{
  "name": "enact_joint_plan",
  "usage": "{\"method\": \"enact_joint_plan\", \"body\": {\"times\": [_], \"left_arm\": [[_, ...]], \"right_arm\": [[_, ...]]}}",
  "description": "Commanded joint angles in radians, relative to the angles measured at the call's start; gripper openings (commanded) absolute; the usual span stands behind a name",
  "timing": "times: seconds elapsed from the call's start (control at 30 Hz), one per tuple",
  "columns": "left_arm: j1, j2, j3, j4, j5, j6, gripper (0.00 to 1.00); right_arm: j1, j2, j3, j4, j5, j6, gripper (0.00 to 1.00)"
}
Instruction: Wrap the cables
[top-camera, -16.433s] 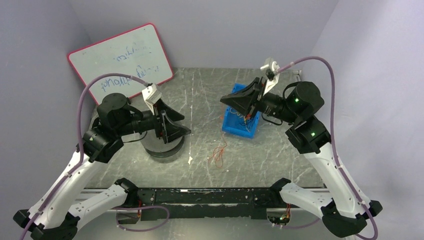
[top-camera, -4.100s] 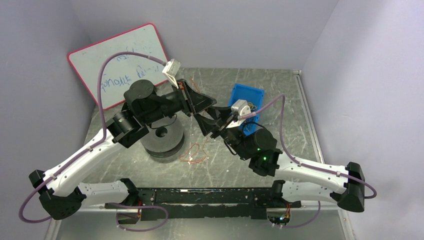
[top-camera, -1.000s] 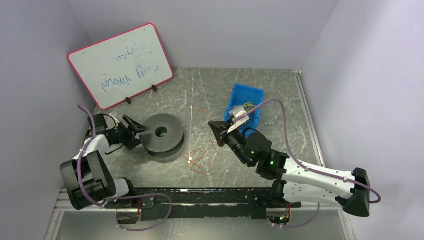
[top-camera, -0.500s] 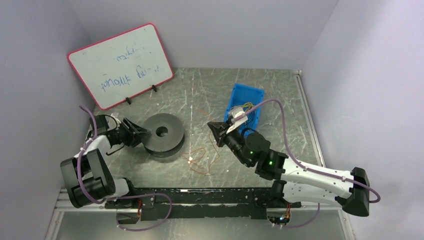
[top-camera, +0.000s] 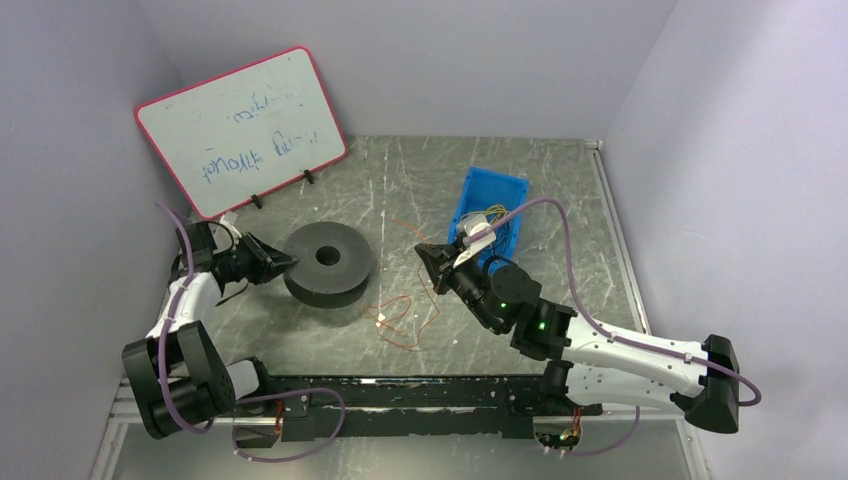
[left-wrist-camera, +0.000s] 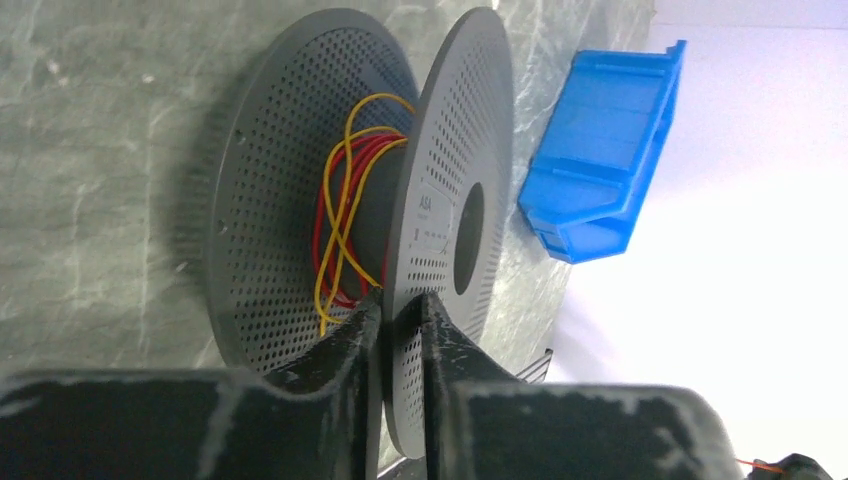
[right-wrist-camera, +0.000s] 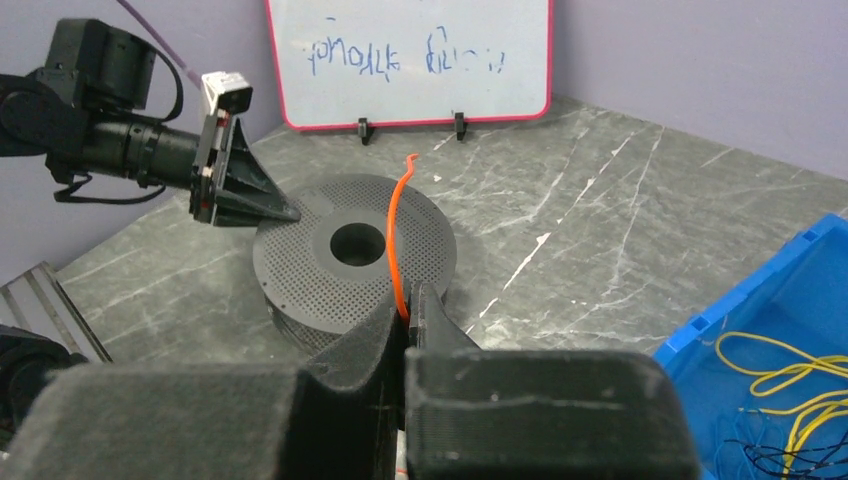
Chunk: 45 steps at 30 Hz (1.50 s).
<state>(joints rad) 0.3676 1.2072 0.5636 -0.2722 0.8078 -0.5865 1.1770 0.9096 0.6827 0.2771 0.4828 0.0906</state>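
The dark grey two-disc spool (top-camera: 328, 262) lies flat on the table, left of centre. My left gripper (top-camera: 280, 262) is shut on the rim of its upper disc (left-wrist-camera: 455, 200). Red and yellow cables (left-wrist-camera: 345, 210) are wound loosely round the core. My right gripper (right-wrist-camera: 405, 310) hovers right of the spool, shut on an orange-red cable (right-wrist-camera: 392, 230) whose free end curls up over the spool (right-wrist-camera: 350, 250). The rest of that cable loops on the table (top-camera: 395, 318) below my right gripper (top-camera: 425, 252). From the right wrist view my left gripper (right-wrist-camera: 285, 212) touches the spool's far-left edge.
A blue bin (top-camera: 500, 185) behind my right arm holds more yellow and dark cables (right-wrist-camera: 790, 365). A pink-framed whiteboard (top-camera: 245, 130) leans at the back left. Purple walls close in the table on three sides.
My left gripper's jaws have closed onto the spool's upper disc, and the spool has shifted slightly back and right. The right gripper has come down and its cable has shifted.
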Motion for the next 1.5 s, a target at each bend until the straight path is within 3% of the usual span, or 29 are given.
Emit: {"method": "enact_joint_plan", "body": {"times": [0.0, 0.3, 0.73, 0.97, 1.47], "left_arm": [[-0.026, -0.038, 0.088, -0.051, -0.026, 0.037, 0.10], [-0.116, -0.055, 0.216, -0.132, -0.095, 0.070, 0.07], [-0.420, -0.036, 0.463, -0.261, -0.360, 0.094, 0.07], [-0.637, 0.021, 0.571, -0.274, -0.546, 0.078, 0.07], [-1.111, 0.312, 0.882, -0.309, -1.029, 0.111, 0.07]], "right_arm": [[-0.004, -0.026, 0.002, -0.014, -0.003, 0.008, 0.00], [-0.004, -0.081, -0.007, -0.072, 0.018, 0.023, 0.00], [-0.005, -0.259, -0.004, -0.235, 0.098, 0.028, 0.00], [-0.005, -0.361, 0.012, -0.348, 0.135, 0.046, 0.00], [-0.004, -0.480, 0.080, -0.560, 0.087, 0.104, 0.00]]}}
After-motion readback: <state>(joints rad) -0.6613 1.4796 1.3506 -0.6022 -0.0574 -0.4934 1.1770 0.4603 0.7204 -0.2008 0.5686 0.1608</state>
